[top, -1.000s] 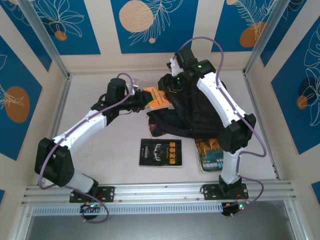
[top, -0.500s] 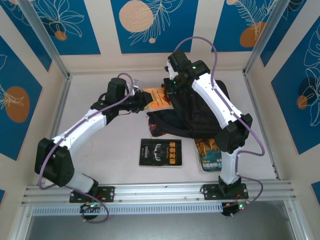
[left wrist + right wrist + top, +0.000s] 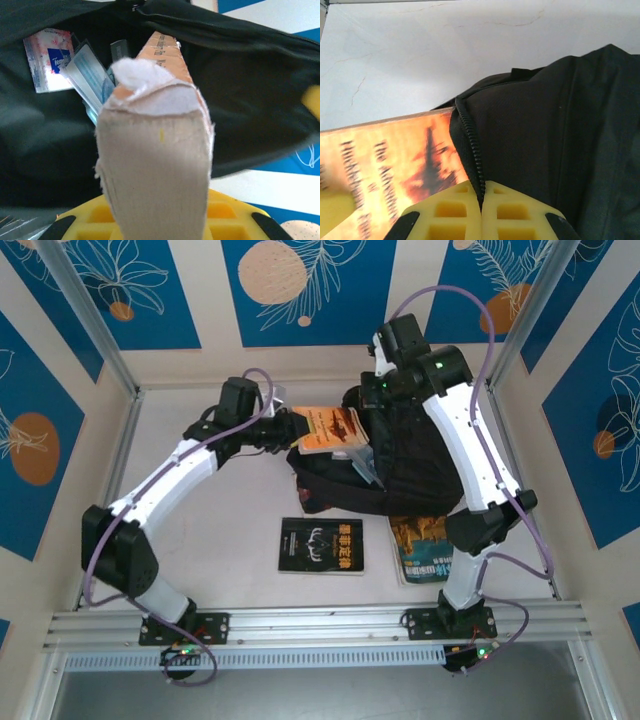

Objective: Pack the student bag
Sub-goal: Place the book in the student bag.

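Room: blue leaf-print walls [image 3: 270, 290], pale grey table [image 3: 200, 530] | large soft black fabric backpack [image 3: 420, 455] sits centre-far | right pincer [image 3: 374, 398] clamped on its zipper edge, now hauled back-right | left pincer [image 3: 297, 427] gripping orange paperback book [image 3: 330, 427], still held over the opening

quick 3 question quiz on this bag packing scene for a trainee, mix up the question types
1. True or false: the right hand is shut on the zipper edge of the backpack.
2. What does the left hand hold? A. orange book B. bottle C. pencil case
3. How many books lie on the table outside the backpack?

Key: 1 true; 2 A; 3 two, the black book and the colourful book.
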Robot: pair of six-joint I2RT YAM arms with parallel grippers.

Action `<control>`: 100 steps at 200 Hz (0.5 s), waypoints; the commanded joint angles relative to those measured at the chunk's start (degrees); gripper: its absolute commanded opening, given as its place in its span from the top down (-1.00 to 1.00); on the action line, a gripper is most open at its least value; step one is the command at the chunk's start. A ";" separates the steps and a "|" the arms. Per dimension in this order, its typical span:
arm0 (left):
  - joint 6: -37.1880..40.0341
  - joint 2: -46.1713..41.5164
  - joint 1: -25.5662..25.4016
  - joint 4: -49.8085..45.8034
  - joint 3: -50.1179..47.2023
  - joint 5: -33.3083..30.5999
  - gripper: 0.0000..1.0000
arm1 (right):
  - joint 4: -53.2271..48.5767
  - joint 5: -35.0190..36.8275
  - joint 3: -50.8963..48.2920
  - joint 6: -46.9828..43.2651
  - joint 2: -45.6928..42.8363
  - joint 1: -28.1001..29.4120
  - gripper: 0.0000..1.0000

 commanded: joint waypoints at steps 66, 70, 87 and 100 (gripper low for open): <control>-10.24 12.32 -6.47 16.46 5.18 4.63 1.00 | 17.52 -20.10 -26.33 12.62 -22.67 -13.81 1.00; -10.79 12.69 -6.57 17.26 5.21 4.86 1.00 | 17.64 -20.41 -26.87 12.79 -23.07 -14.14 1.00; -10.91 13.33 -6.82 17.54 6.31 5.20 1.00 | 17.68 -21.12 -27.68 12.77 -23.69 -15.11 1.00; -9.91 12.97 -6.70 16.47 7.05 4.60 1.00 | 17.67 -21.69 -27.34 12.49 -23.75 -15.23 1.00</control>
